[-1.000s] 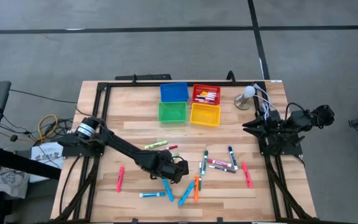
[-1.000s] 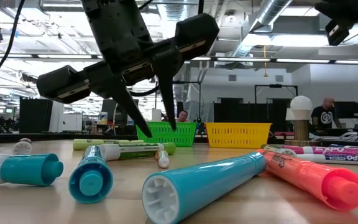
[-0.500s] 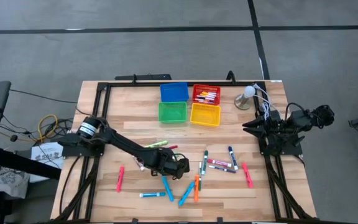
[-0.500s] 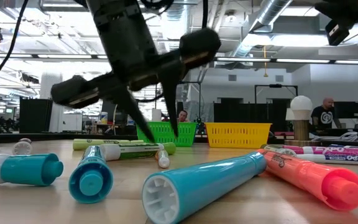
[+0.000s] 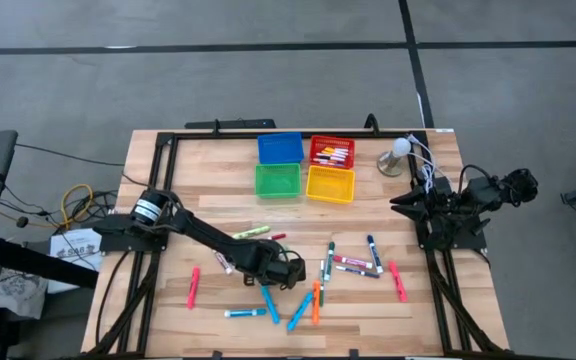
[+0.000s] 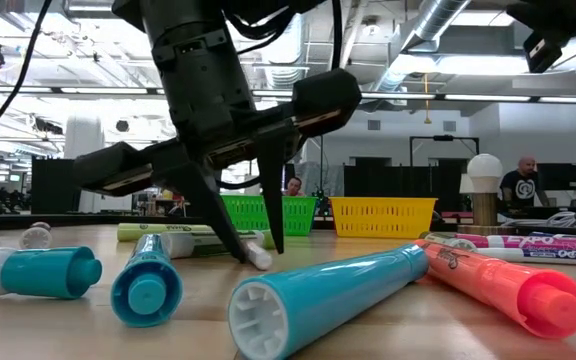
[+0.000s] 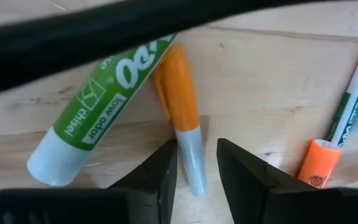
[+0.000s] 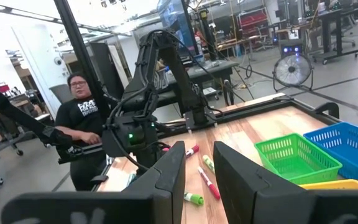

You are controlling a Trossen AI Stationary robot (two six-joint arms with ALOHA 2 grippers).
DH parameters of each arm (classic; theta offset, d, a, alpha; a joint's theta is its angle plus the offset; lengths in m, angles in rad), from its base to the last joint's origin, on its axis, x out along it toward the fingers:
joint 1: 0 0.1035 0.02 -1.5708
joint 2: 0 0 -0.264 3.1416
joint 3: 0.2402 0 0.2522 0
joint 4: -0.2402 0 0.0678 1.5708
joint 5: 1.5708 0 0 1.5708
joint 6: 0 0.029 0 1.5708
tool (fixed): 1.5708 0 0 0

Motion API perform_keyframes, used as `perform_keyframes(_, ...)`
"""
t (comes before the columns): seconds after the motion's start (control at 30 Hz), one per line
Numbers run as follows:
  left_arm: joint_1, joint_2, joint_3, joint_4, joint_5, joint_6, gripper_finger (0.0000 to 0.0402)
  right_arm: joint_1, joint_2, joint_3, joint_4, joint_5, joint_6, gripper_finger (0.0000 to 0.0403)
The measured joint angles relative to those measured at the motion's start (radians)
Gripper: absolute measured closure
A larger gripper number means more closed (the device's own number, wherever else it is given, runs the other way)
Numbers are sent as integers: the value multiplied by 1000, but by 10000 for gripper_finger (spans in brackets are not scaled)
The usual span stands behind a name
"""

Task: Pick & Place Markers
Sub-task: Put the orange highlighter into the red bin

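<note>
The left gripper sits low at the lower centre of the high view, its fingers parted a little and straddling the grey end of an orange marker lying on the wood — whether they press on it I cannot tell. A green marker lies slanted against the orange one. In the low view the same gripper reaches down with its tips at the table top.

Around it the other markers are scattered across the lower half of the wooden table: blue ones just below the gripper, a pink one at lower left, another pink one at lower right, a yellow-green one just above the arm. More markers fill the red bin at upper centre, beside the blue bin, green bin and yellow bin.

The right gripper waits at the table's right edge, fingers slightly apart with nothing between them. A small lamp stands near it.

The upper-left stretch of the table is bare wood. A black frame runs along the edges, and grey floor lies beyond. In the right wrist view, a person sits behind the table — in a workshop with benches and a fan.
</note>
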Motion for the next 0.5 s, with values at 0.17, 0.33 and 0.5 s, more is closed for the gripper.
perform_keyframes(0.17,0,0,-2,1,-45,1,286,0,0,0,0,0,0,330)
perform_keyframes(0.33,0,0,-2,-1,-53,1,286,0,0,0,0,0,0,330)
perform_keyframes(0.5,0,1,-2,-3,-58,0,286,0,0,0,-1,0,0,330)
